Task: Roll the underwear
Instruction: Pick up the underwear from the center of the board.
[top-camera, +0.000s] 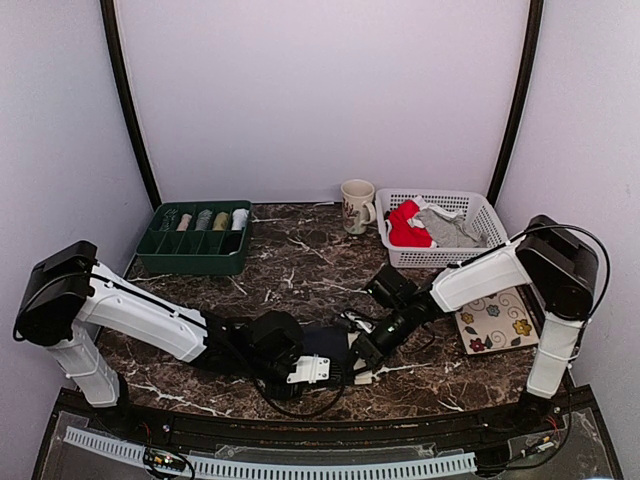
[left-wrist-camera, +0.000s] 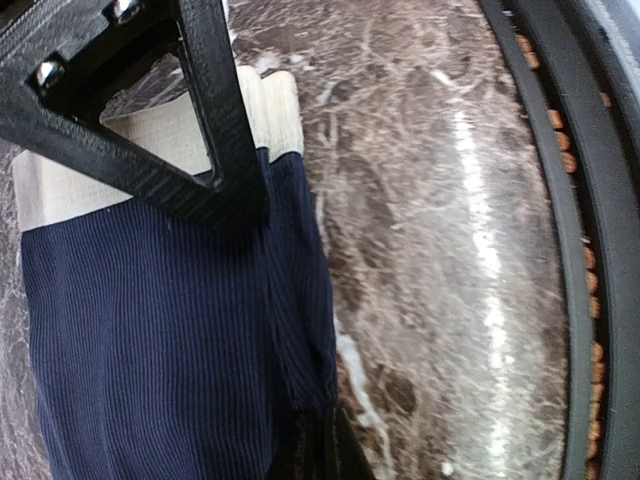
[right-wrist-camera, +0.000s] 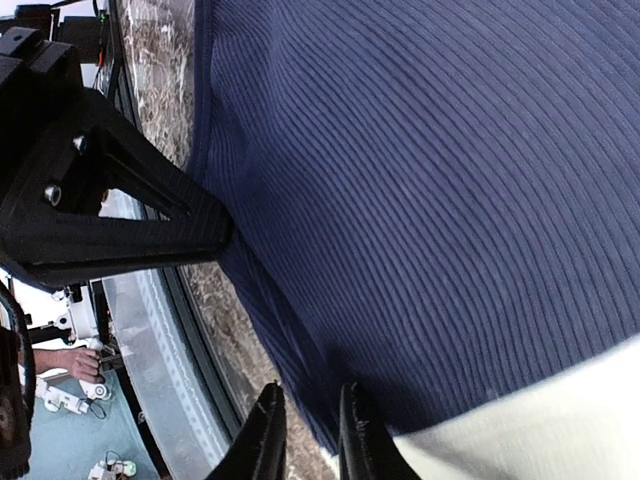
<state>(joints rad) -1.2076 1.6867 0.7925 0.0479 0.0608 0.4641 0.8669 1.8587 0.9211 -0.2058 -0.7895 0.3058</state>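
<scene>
The navy underwear (top-camera: 322, 342) with a cream waistband (left-wrist-camera: 150, 150) lies flat on the marble table near the front edge. My left gripper (top-camera: 335, 368) is low at its near side; in the left wrist view it (left-wrist-camera: 320, 445) is shut on the cloth's side edge. My right gripper (top-camera: 360, 357) meets it from the right; in the right wrist view it (right-wrist-camera: 310, 435) is at the navy hem (right-wrist-camera: 420, 200) close to the waistband, its jaws opening. The red underwear (top-camera: 405, 225) and the grey underwear (top-camera: 447, 228) lie in the white basket (top-camera: 470, 203).
A floral mug (top-camera: 356, 205) stands left of the basket. A green divided tray (top-camera: 195, 255) with several rolled cloths is at the back left. A flowered mat (top-camera: 497, 320) lies at the right. The table's black front rim (left-wrist-camera: 590, 250) is close.
</scene>
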